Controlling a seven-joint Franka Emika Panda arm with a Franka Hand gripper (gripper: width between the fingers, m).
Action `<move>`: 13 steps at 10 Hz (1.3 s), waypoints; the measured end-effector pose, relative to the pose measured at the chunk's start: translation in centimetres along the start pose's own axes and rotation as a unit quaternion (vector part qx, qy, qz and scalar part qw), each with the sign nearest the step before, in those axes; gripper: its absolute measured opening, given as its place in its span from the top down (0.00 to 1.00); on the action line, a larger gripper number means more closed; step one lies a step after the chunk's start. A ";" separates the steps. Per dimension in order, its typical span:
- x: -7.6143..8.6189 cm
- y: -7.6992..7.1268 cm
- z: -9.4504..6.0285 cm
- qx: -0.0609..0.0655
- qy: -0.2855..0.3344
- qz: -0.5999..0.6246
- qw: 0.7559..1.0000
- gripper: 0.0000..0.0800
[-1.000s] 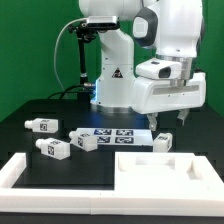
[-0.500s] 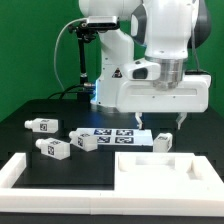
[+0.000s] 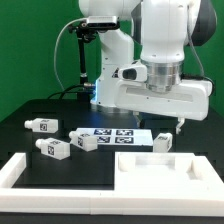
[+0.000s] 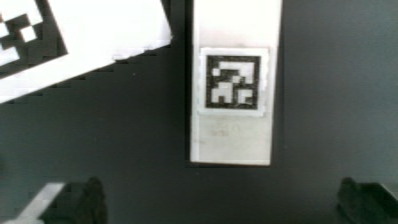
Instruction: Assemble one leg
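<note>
Gripper [image 4: 222, 200]: spread wide, gripping nothing, hovering over the black table [image 3: 15, 140] | leg [image 3: 163, 142]: lying directly below, untouched, just beside the marker board [image 3: 112, 134] at the exterior view's right | other legs [image 3: 54, 149]: three, toward the exterior view's left | large white panel [image 3: 165, 172]: near side.

Wrist view: leg [image 4: 233, 95] tag blurry, pattern visible, one end cut by frame edge. Fingertips [image 4: 68, 202] dark, mostly out of frame. Corner thing looks like marker board [image 4: 98, 42], rest cropped.
</note>
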State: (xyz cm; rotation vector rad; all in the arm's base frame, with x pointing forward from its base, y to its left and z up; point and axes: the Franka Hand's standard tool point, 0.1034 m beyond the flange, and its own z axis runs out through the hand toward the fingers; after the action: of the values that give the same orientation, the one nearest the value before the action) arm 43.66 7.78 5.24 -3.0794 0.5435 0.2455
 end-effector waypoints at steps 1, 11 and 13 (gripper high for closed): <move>0.5 -0.2 -0.4 0.013 -0.032 -0.010 0.999 0.19; 2.9 0.7 0.2 0.033 -0.315 0.007 0.949 0.19; 2.2 0.0 0.9 0.045 -0.336 0.016 0.941 0.19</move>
State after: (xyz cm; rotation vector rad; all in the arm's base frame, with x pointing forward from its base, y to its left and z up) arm 45.58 7.08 3.98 -2.6372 0.5339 1.1677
